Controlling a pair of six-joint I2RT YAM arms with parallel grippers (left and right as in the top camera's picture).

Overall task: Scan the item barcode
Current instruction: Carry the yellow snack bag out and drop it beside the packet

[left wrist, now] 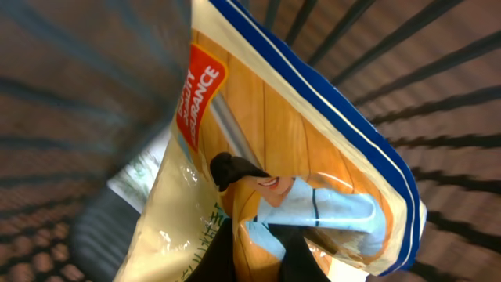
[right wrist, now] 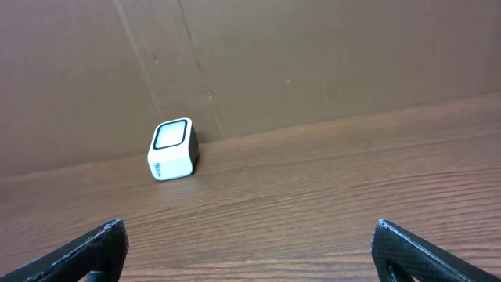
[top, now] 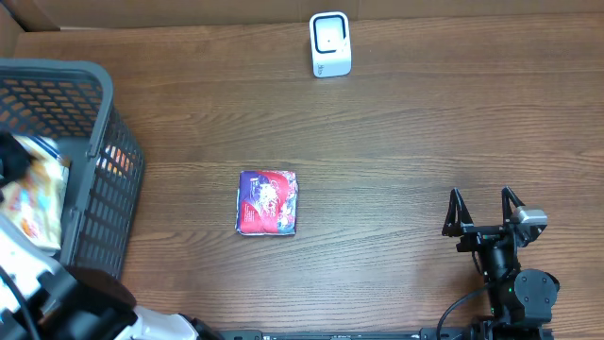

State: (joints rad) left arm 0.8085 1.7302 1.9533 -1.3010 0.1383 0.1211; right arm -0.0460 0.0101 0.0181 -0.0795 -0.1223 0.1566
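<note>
One cream-and-orange pouch (left wrist: 290, 133), edged in blue and printed with a cartoon figure, is held up over the grey mesh basket (top: 104, 123) at the left of the surface (top: 396, 142), pinched by the closed left tool (left wrist: 257, 239). A purple packet (top: 268, 202) lies mid-surface, well apart from the white scanner (top: 330, 44). The right tool (top: 484, 210) rests wide open, empty.

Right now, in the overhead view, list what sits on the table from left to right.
From the left: grey mesh basket → purple packet → white scanner → right gripper. The snack bag is held up over the basket, so it is left out.
</note>
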